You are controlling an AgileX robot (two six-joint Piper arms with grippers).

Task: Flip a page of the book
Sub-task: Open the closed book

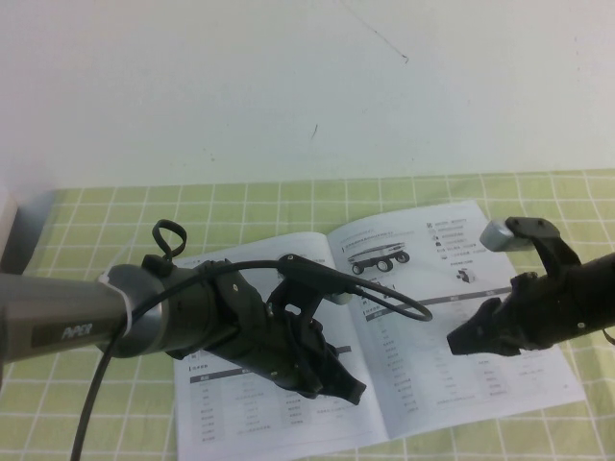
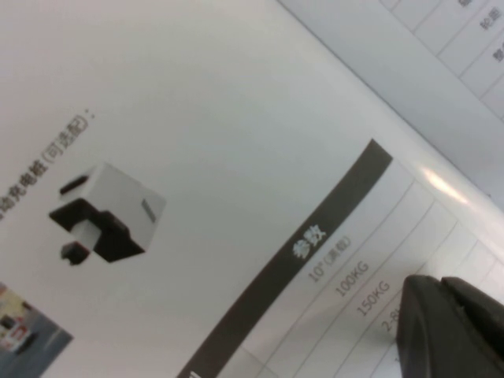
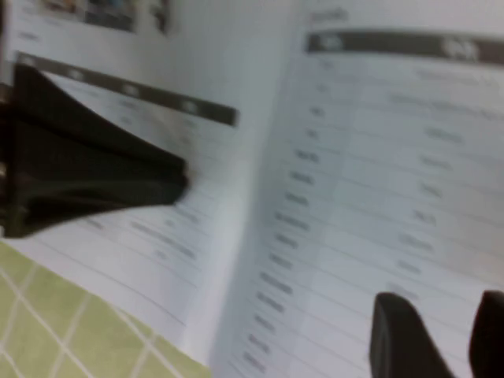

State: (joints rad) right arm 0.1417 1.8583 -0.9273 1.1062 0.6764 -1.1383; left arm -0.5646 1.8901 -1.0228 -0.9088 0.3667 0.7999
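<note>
The book [image 1: 428, 384] is a thin white manual lying open on the green checked cloth, with pictures and tables on both pages. My left gripper [image 1: 353, 392] reaches across the left page, its tip near the spine low on the book. In the left wrist view its fingers [image 2: 441, 331] are pressed together just above a printed table on the page [image 2: 236, 118]. My right gripper [image 1: 457, 341] hovers over the right page. In the right wrist view it [image 3: 445, 339] is open and empty above the page [image 3: 378, 181], and the left gripper [image 3: 94, 169] shows as a dark wedge.
The green checked cloth [image 1: 125, 221] covers the table up to a white wall [image 1: 288, 86] behind. A black cable [image 1: 384, 298] loops from the left arm over the book's middle. A grey object [image 1: 12, 230] stands at the far left edge.
</note>
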